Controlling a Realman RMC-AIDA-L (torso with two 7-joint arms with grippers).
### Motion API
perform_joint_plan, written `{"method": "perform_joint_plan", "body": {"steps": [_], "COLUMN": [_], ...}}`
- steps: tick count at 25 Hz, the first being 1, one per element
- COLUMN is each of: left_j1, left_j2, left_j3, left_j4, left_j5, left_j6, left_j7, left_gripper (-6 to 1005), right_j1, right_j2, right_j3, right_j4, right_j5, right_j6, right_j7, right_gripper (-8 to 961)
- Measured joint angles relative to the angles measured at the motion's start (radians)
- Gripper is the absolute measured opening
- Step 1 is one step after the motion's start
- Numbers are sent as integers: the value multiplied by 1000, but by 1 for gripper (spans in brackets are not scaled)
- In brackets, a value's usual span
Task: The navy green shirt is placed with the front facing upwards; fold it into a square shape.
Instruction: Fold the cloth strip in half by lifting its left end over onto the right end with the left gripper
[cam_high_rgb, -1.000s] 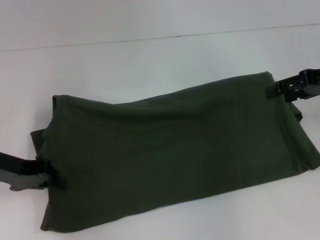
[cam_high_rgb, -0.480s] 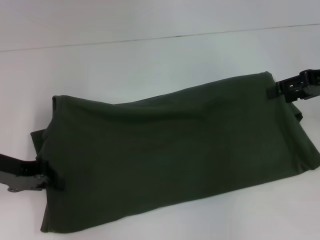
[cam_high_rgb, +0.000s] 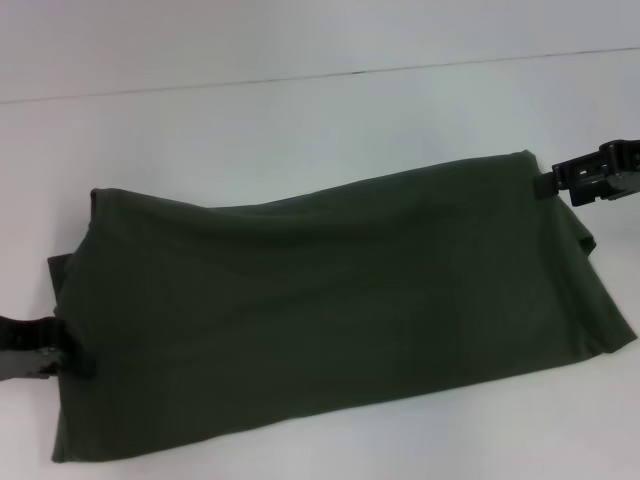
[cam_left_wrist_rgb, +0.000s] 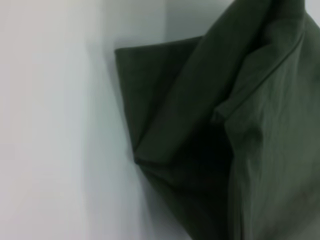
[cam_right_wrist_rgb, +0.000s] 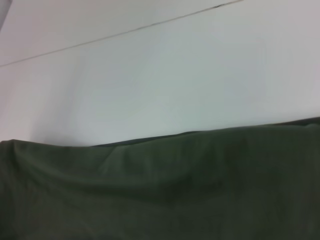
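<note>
The navy green shirt lies as a long folded band across the white table, plain green side up, with no print showing. My left gripper is at the band's near-left edge, shut on the cloth. At the far-right corner, my right gripper is shut on the shirt's top edge. The left wrist view shows folded layers of the shirt close up. Across the right wrist view, the shirt's upper edge runs taut over the table.
The white table extends behind the shirt, with a thin seam line running across its far part. A narrow strip of table shows in front of the shirt.
My left gripper has moved to the left, drawing the shirt's left end with it and stretching the band flatter. The right gripper has stayed almost in place.
</note>
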Motion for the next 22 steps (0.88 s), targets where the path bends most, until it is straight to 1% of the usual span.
{"method": "perform_joint_plan", "body": {"steps": [6, 13, 22], "left_j1": [-1, -3, -3], "left_j2": [4, 14, 18], "left_j3": [-9, -33, -39], "left_j4": [30, 62, 73], "left_j5": [47, 107, 104], "left_j6": [-8, -19, -15], "left_j7": [-10, -29, -18], "left_gripper": [32, 32, 32], "right_j1": [0, 0, 0], "right_j2": [0, 0, -1], "right_j3": [0, 0, 0], "right_j4": [0, 0, 5], "right_j5": [0, 0, 0], "right_j6": [2, 5, 6], "right_j7": [0, 0, -1], "right_gripper": [798, 798, 798]}}
